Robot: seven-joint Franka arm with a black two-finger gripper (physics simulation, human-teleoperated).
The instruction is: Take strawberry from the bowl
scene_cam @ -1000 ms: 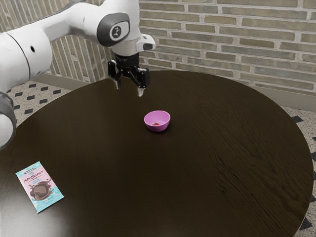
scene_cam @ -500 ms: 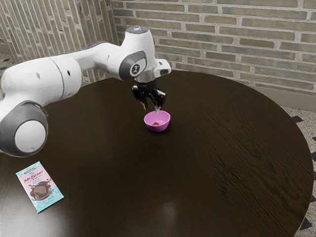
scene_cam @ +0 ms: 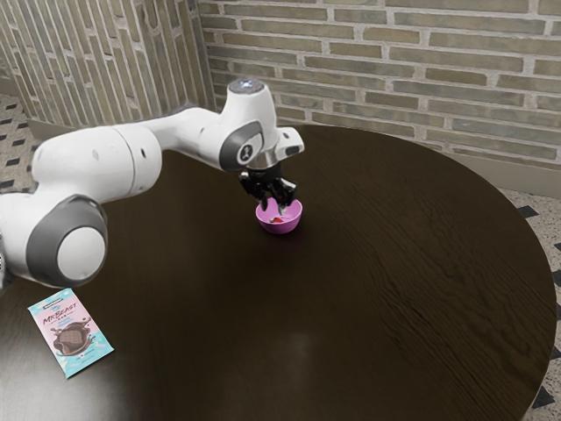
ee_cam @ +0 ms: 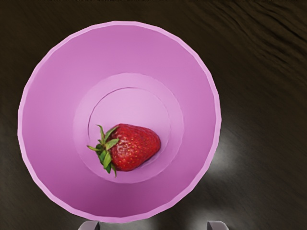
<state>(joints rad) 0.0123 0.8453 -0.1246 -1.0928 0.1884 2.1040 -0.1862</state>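
Observation:
My black gripper (scene_cam: 273,209) is right at the pink bowl (scene_cam: 280,227), its fingertips by the far part of the rim in the exterior view. The fingers stand apart with nothing between them; in the wrist view the two tips of my gripper (ee_cam: 153,226) lie wide apart beside the bowl (ee_cam: 120,52). Inside the bowl, on its floor, rests one red strawberry (ee_cam: 135,146) with green leaves. In the exterior view the strawberry (scene_cam: 277,220) is a small red spot in the bowl.
A chocolate bar in a pink and teal wrapper (scene_cam: 72,333) lies on the dark round table (scene_cam: 368,298), near the exterior view's lower left. Behind the table stands a brick wall (scene_cam: 421,88).
From high up toward the exterior view's left, my gripper has come down and toward that view's right, to the bowl. The bowl, strawberry and chocolate bar have stayed put.

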